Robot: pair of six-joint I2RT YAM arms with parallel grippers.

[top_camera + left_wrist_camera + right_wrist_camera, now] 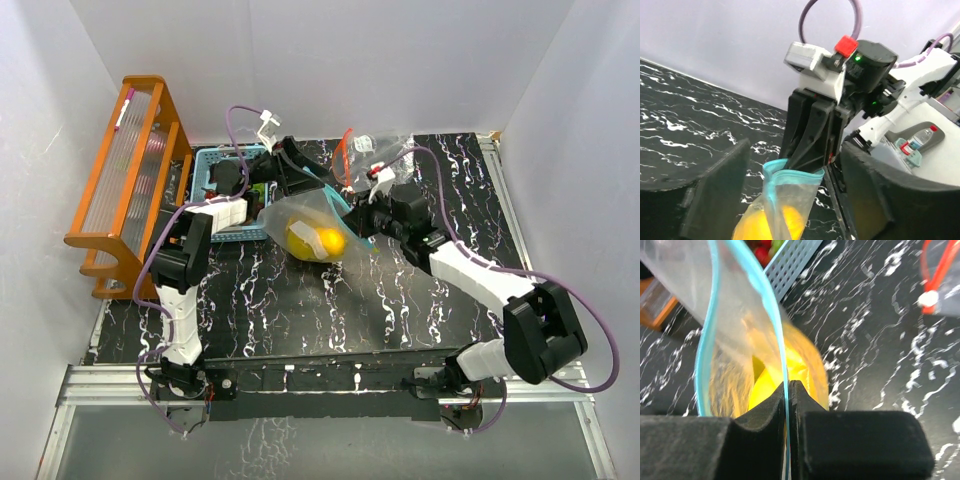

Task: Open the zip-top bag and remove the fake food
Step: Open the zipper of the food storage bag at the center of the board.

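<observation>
The clear zip-top bag (298, 222) with a teal rim hangs just above the black table. A yellow-orange rounded fake fruit (322, 240) lies inside it. My right gripper (788, 390) is shut on the bag's teal rim (785, 355), with the yellow fruit (797, 367) just beyond its pads. My left gripper (795, 165) is open. The bag's top (792, 176) stands between its fingers (720, 195) and touches neither. In the left wrist view the right gripper (812, 132) pinches the rim from behind. Seen from above, the left gripper (300, 190) is at the bag's far side and the right gripper (355, 215) at its right.
A light-blue slotted basket (222, 172) holding red and green fake food (760, 249) sits at the back left, under the left arm. An orange wooden rack (125, 180) stands at the far left. Another clear bag with a red seal (365, 150) lies at the back.
</observation>
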